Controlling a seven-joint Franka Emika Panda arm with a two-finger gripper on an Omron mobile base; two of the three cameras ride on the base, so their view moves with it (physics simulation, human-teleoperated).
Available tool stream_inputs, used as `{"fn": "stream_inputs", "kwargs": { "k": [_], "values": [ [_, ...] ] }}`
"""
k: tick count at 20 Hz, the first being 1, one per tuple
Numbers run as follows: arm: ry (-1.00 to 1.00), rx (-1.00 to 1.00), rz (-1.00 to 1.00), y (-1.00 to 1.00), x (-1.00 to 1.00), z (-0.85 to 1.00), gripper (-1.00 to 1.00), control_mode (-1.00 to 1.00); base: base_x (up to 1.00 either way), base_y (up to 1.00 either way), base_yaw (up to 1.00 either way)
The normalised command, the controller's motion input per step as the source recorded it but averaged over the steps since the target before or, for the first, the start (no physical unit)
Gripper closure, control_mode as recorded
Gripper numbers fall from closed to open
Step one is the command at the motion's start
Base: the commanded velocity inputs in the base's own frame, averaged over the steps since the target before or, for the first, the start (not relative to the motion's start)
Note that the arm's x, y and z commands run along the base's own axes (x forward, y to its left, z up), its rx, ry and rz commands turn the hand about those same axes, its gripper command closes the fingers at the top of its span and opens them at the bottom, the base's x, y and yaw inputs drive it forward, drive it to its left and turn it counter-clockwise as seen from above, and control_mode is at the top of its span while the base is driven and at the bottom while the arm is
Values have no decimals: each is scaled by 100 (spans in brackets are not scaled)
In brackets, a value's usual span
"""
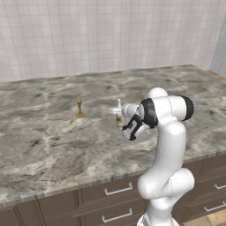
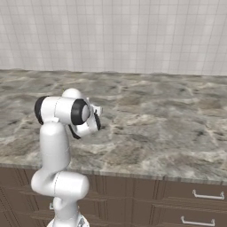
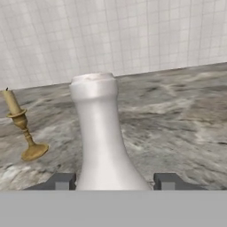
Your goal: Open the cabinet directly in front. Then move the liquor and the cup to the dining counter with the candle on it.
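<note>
Bottle (image 3: 99,137) neck rises between the gripper (image 3: 114,181) fingertips, which sit at either side of it, seemingly gripping; beside it a candle (image 3: 22,128) stands on the counter (image 3: 177,115).

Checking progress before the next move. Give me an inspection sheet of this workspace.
Surface: dining counter, marbled grey-brown stone, brown drawers below.
Job's things: liquor upright at the counter, neck between the jaws; candle standing to the left of it, apart. Cup and cabinet: nothing seen.
Clutter: nothing seen.
Grippers: gripper with one fingertip on either side of the bottle's body; whether the tips press on it cannot be told.
Cables: nothing seen.
Surroundings: white tiled wall behind the counter.
</note>
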Motion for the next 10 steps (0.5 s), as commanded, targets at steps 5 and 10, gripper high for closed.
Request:
{"fn": "stream_inputs", "kwargs": {
  "k": [5, 10],
  "values": [
    [0, 1, 0, 0, 2, -43, 100, -100, 0, 0, 0],
    [0, 2, 0, 0, 0, -39, 100, -100, 0, 0, 0]
  ]
}}
